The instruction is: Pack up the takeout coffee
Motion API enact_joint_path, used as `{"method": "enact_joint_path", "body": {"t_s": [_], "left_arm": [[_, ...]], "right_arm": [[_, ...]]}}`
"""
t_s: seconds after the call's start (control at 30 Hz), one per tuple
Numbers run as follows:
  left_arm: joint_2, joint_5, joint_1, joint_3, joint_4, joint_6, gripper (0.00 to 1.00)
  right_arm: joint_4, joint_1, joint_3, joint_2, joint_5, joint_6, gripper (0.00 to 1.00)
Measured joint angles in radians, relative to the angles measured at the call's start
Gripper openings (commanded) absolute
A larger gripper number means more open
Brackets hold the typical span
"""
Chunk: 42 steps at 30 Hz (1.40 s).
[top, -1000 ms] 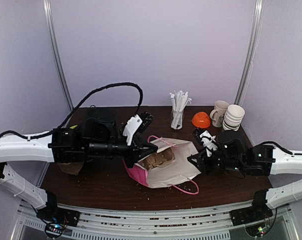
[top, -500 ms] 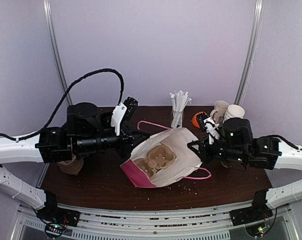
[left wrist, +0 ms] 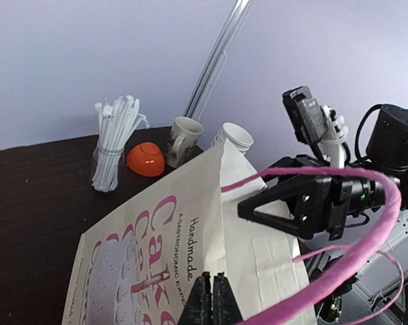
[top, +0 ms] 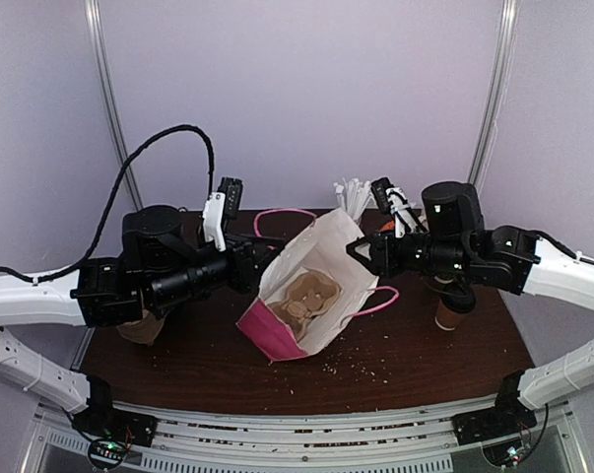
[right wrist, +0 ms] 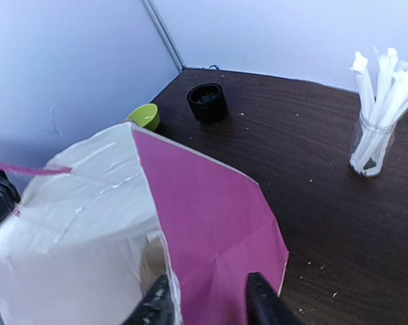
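A white-and-pink paper bag (top: 321, 258) hangs tilted, mouth toward the camera, with a brown cardboard cup carrier (top: 306, 296) inside. My left gripper (top: 270, 252) is shut on the bag's left rim; in the left wrist view its fingertips (left wrist: 211, 283) pinch the printed paper (left wrist: 156, 230). My right gripper (top: 359, 248) is at the bag's right rim. Its fingers (right wrist: 264, 305) stand apart astride the bag's corner edge (right wrist: 164, 271), one inside, one on the pink side. The takeout coffee's brown cup (top: 449, 315) stands under my right forearm, its lid hidden.
At the back stand a glass of wrapped straws (left wrist: 109, 162), an orange bowl (left wrist: 146, 158), a beige mug (left wrist: 185, 135) and stacked white cups (left wrist: 234, 137). A black round lid-like thing (right wrist: 207, 101) and a green bowl (right wrist: 144, 116) sit far left. Something brown (top: 139, 328) lies under my left arm.
The bag has gone from lying on the table to hanging tilted in the air. Both grippers rose and moved back with it, and the brown cup came into sight under the right arm.
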Motion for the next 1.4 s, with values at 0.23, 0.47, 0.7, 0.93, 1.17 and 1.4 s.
{"method": "enact_joint_path", "body": {"t_s": [0.23,0.47,0.7,0.93,1.17,1.4], "left_arm": [[0.004,-0.132,0.069,-0.042,0.013,-0.278,0.00],[0.014,-0.251,0.116,-0.013,-0.003,-0.459,0.00],[-0.012,-0.290,0.116,-0.080,0.005,-0.626,0.00],[-0.010,-0.268,0.116,-0.089,0.064,-0.686,0.00],[-0.022,-0.241,0.116,-0.174,0.143,-0.754,0.00],[-0.043,-0.222,0.116,-0.243,0.167,-0.806,0.00]], "right_arm": [[0.016,-0.153,0.035,0.012,-0.120,0.101,0.71],[0.105,-0.180,-0.039,-0.111,-0.064,0.191,0.68],[0.230,-0.183,-0.277,-0.106,-0.004,0.333,0.61],[0.315,-0.182,-0.368,0.102,-0.019,0.454,0.59],[0.521,-0.147,-0.358,0.296,-0.063,0.605,0.57],[0.795,0.018,-0.160,0.673,-0.282,0.758,0.56]]}}
